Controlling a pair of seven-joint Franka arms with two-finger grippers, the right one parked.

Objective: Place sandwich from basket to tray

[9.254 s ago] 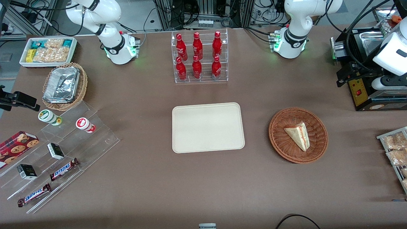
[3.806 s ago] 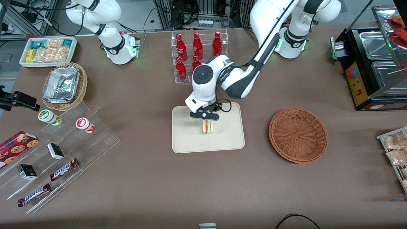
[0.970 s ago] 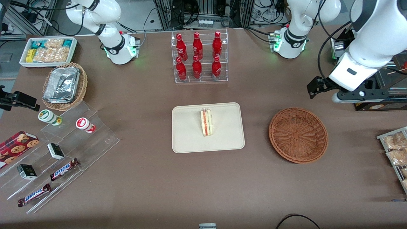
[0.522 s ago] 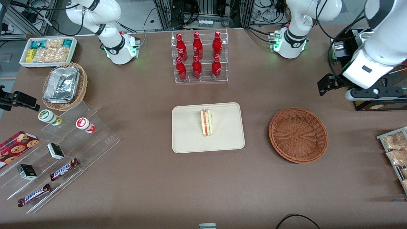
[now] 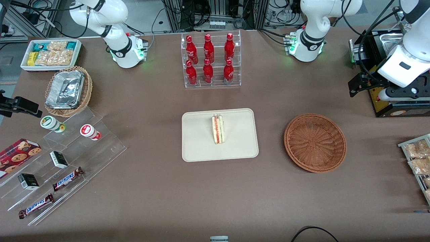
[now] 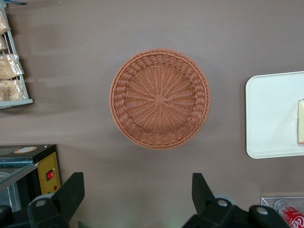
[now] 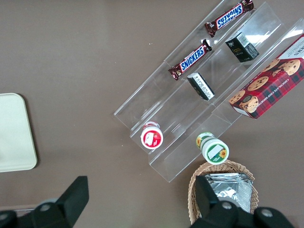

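Observation:
The sandwich (image 5: 217, 129) stands on its edge on the cream tray (image 5: 201, 148), filling layers facing up. Its edge also shows in the left wrist view (image 6: 300, 121), on the tray (image 6: 270, 114). The reddish-brown basket (image 5: 315, 143) is empty, beside the tray toward the working arm's end; it also shows in the left wrist view (image 6: 159, 98). My left gripper (image 5: 401, 95) hangs high over the table's working-arm end, farther from the front camera than the basket. It is open and empty (image 6: 137, 194). A corner of the tray shows in the right wrist view (image 7: 14, 133).
A clear rack of red bottles (image 5: 211, 60) stands farther from the front camera than the tray. A black machine (image 5: 383, 101) sits under the gripper, with a snack rack (image 5: 418, 158) nearer. A tan foil basket (image 5: 69, 90), a white snack bin (image 5: 50, 53) and acrylic steps (image 5: 67, 161) lie toward the parked arm's end.
The open gripper is slightly lower, over almost the same place on the table. The sandwich has moved from the basket onto the tray; the tray and basket have not moved.

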